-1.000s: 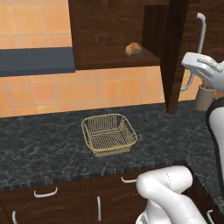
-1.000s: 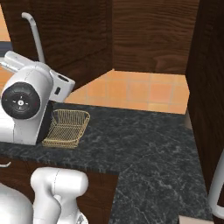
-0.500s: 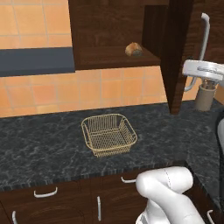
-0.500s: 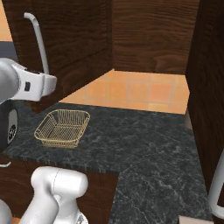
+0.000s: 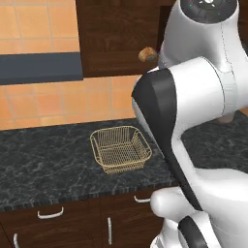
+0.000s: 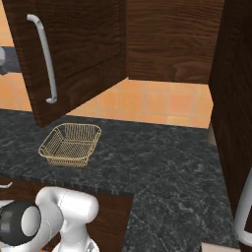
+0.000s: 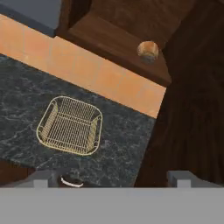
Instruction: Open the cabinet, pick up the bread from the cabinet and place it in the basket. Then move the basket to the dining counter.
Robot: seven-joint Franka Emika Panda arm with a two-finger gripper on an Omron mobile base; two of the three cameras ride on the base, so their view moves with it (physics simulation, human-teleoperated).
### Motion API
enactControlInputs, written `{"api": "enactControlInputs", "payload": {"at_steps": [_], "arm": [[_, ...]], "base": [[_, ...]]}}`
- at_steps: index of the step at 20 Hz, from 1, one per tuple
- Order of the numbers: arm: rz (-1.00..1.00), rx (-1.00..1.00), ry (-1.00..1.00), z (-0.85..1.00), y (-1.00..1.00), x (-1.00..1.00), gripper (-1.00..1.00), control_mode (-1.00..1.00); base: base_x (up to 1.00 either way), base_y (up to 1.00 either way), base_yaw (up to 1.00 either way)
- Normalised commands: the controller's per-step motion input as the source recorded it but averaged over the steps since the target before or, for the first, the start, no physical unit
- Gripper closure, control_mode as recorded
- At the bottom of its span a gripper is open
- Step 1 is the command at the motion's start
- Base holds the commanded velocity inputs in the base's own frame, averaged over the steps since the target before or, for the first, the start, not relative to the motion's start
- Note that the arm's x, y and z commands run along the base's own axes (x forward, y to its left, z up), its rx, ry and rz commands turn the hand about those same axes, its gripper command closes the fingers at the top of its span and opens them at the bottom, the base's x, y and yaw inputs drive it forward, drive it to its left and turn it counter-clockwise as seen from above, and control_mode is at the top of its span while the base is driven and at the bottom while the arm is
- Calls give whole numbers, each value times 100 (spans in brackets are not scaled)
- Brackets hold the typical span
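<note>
Bread on shelf of open cabinet; basket empty on black counter. Claw spread wide, holding nothing, touching nothing.

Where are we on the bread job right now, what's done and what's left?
Done: the cabinet door is swung open. In hand: nothing; the gripper is open, looking toward the bread, which sits on the cabinet shelf. Left: grasp the bread, drop it into the empty basket on the black countertop, then move the basket to the dining counter.

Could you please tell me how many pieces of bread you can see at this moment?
1: the bread sits on the open cabinet shelf, above the basket. Others may be hidden deeper inside.
</note>
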Motion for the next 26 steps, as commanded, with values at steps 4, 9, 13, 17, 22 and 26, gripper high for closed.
{"api": "enactControlInputs", "payload": {"at_steps": [4, 9, 13, 17, 22, 26], "arm": [[-6, -86, 56, -45, 31, 96, -100, -100], [-6, -76, 43, -48, -2, 77, -100, -100], [-5, -25, 26, -27, -83, 29, -100, -100], [-2, -4, 0, 29, -100, 0, -100, -100], [0, -13, -2, 2, -100, -14, -100, -100], [0, -17, -2, 0, -100, -17, -100, -100]], "base": [[0, 0, 0], [0, 0, 0], [0, 0, 0], [0, 0, 0], [0, 0, 0], [0, 0, 0]]}}
